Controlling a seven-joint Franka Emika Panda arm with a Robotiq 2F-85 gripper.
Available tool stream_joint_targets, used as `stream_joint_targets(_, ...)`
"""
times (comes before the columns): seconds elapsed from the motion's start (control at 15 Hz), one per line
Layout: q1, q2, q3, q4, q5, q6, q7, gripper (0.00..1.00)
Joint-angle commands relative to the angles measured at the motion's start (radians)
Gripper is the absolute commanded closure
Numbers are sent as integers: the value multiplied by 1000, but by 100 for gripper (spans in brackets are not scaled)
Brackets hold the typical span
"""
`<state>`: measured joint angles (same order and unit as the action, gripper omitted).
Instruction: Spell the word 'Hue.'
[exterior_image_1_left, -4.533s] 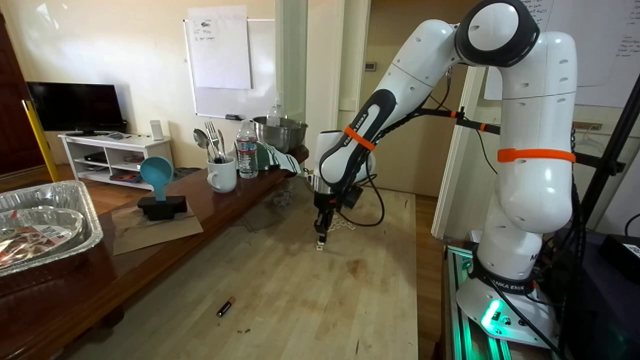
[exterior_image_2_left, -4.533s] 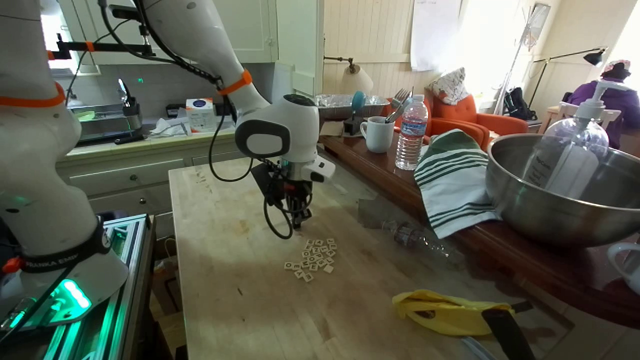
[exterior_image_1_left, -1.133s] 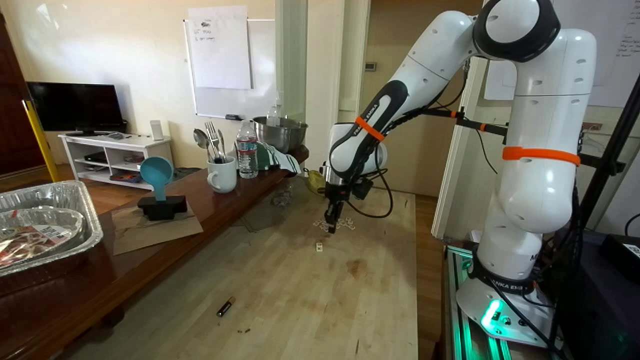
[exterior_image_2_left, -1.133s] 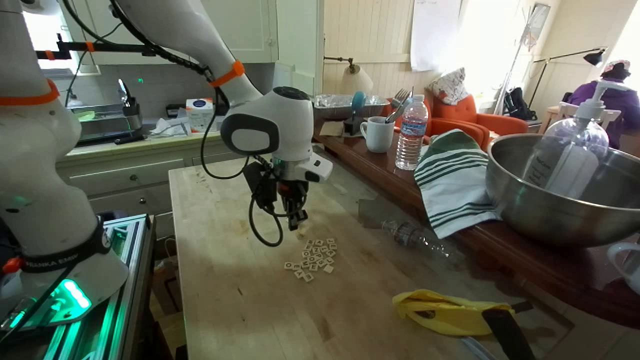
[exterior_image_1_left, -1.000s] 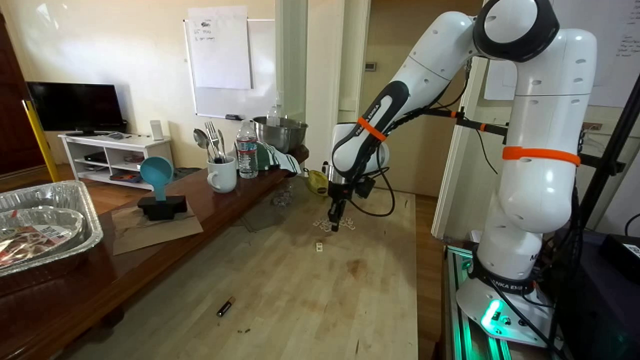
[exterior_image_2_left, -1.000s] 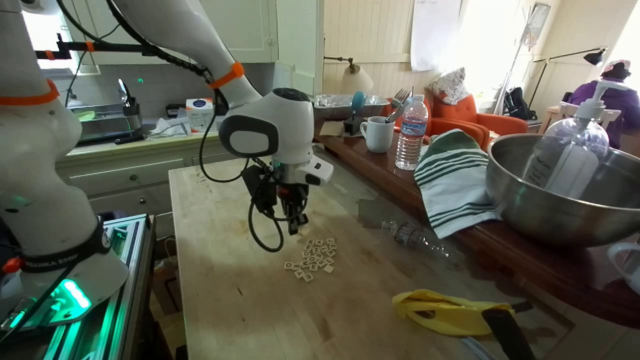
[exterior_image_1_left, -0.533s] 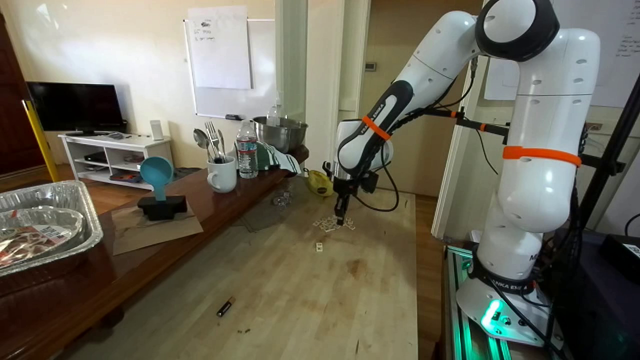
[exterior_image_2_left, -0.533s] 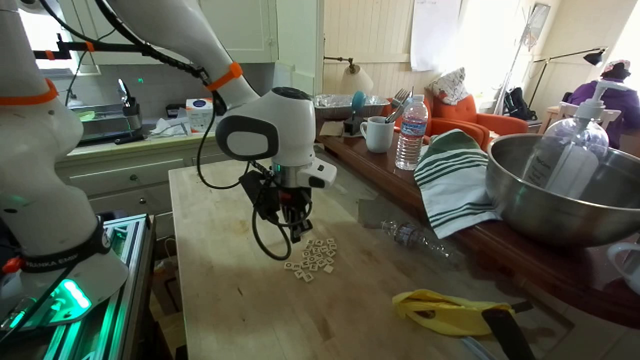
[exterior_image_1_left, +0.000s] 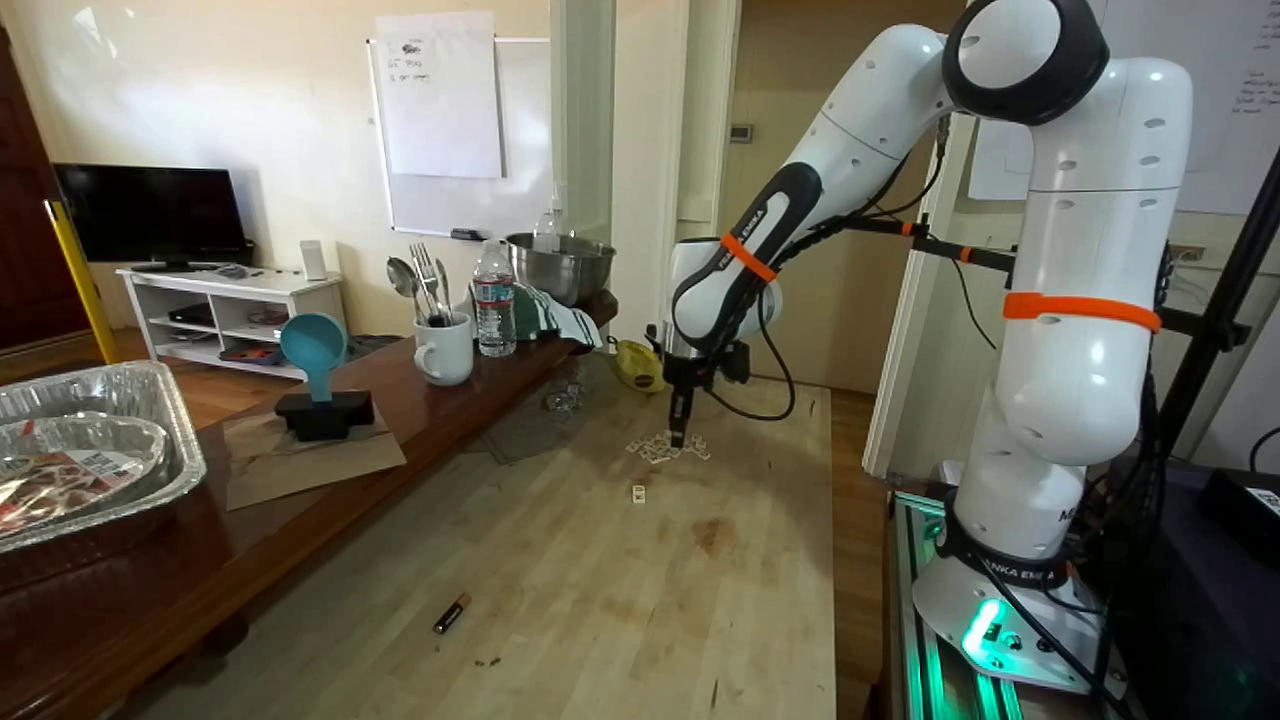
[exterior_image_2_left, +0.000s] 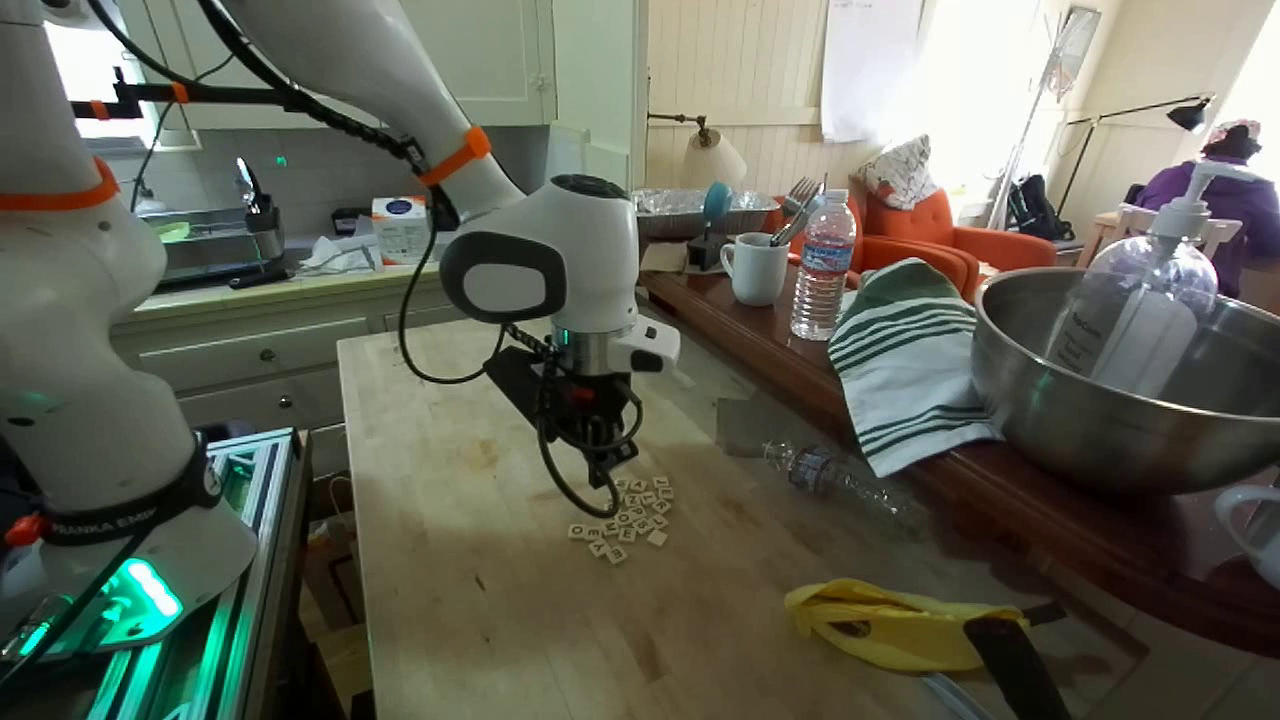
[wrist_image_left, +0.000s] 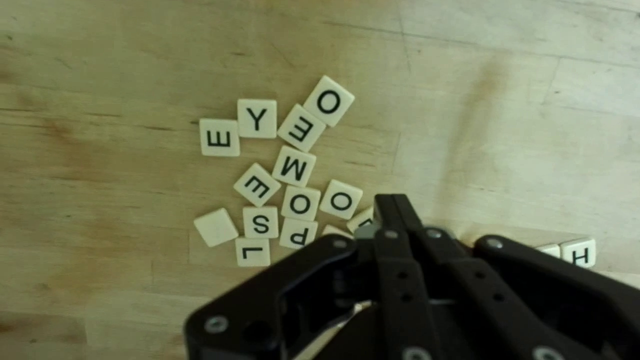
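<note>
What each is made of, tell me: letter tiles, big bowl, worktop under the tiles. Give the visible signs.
Letter tiles: probably plastic, smooth and satin; even cream faces without grain, though painted wood is possible.
Big bowl: metal, likely stainless steel, softly shiny; grey with blurred reflections.
Worktop: apparently wood, dull finish; grain streaks and strip joints show.

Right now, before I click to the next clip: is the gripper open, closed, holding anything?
Gripper: closed, with nothing visible in its grip.

White glare on the wall (exterior_image_1_left: 270, 110) in an exterior view, dimmer wrist view.
</note>
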<state>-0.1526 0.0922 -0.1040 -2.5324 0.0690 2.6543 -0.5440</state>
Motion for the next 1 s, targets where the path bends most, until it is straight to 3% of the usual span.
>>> stream_joint_targets(0.0, -10, 52, 14, 37, 23, 21, -32, 100)
stream_joint_targets(0.93, -58, 137, 67, 72, 61, 99, -38, 100)
